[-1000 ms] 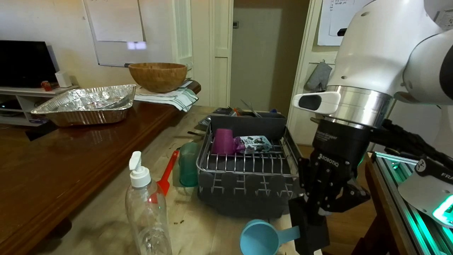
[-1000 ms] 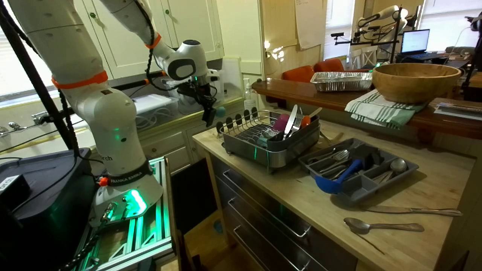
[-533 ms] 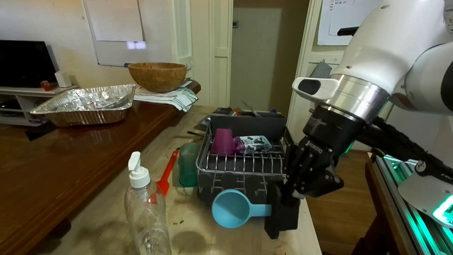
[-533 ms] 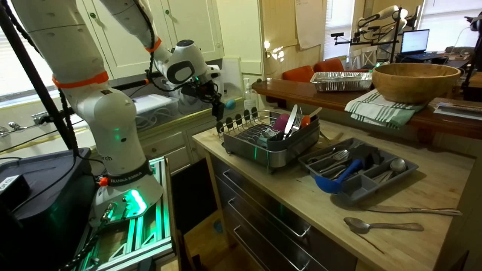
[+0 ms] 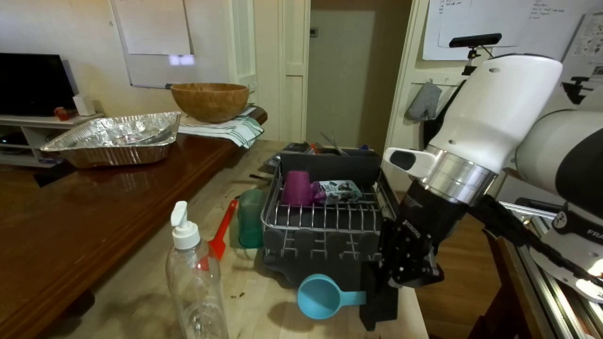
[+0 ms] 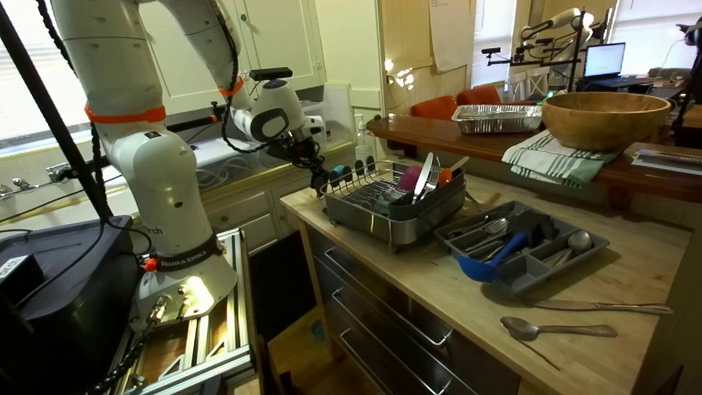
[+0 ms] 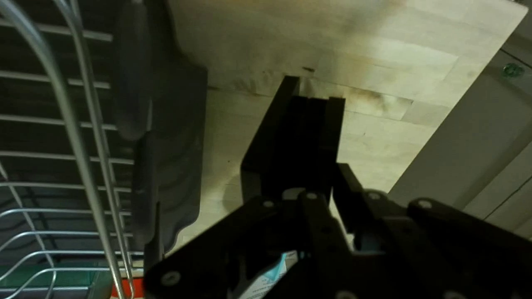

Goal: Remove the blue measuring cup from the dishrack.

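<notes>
The blue measuring cup (image 5: 316, 297) is held by its handle in my gripper (image 5: 379, 296), above the counter in front of the dishrack (image 5: 325, 270). The cup shows in an exterior view (image 6: 337, 171) at the rack's end, beside my gripper (image 6: 319, 184). My gripper is shut on the handle; its bowl points sideways. The dishrack (image 6: 366, 224) stands on the counter. In the wrist view, the gripper (image 7: 314, 97) hangs over the wooden counter with the rack (image 7: 174, 124) at left. Only a sliver of blue (image 7: 274, 270) shows between the finger links.
A magenta cup (image 5: 297, 189) and a packet (image 5: 341, 193) sit in the rack. A green cup (image 5: 251, 223), a red spatula (image 5: 225, 228) and a pump bottle (image 5: 195, 282) stand to its left. A cutlery tray (image 6: 518, 274) is beyond the rack. The counter edge (image 5: 417, 306) is near my gripper.
My gripper with the blue cup has moved over the counter from the edge, beside the rack. In the last half second it has come down closer to the counter. The base light turned from green to white.
</notes>
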`<state>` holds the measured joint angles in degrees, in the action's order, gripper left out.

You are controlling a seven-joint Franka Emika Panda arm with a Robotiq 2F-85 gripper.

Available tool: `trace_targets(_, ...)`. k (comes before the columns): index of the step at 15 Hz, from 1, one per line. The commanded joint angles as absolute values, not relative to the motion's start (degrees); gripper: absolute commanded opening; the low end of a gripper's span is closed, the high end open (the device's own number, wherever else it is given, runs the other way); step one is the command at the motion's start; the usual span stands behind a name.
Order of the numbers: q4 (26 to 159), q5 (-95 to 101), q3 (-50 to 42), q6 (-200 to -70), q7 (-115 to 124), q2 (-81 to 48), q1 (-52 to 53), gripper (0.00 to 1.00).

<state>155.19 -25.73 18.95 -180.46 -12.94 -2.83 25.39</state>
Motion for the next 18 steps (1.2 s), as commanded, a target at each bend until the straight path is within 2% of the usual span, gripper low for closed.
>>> trace_targets(1, 151.79, -25.72, 19.34, -178.91, -11.31, -5.30, 26.22, 0.04)
trace_targets(6, 146.19, -27.37, 22.01, -176.19, -12.15, -8.67, 25.79, 0.04)
trace_targets(15, 139.07, -27.36, 20.42, -171.97, -9.77, -15.65, 24.39, 0.04)
trace_targets(16, 138.96, -26.86, 19.72, -170.66, -8.78, -15.71, 24.76, 0.40)
trace_targets(18, 139.34, -21.52, 21.74, -168.99, -2.86, -15.56, 21.61, 0.47)
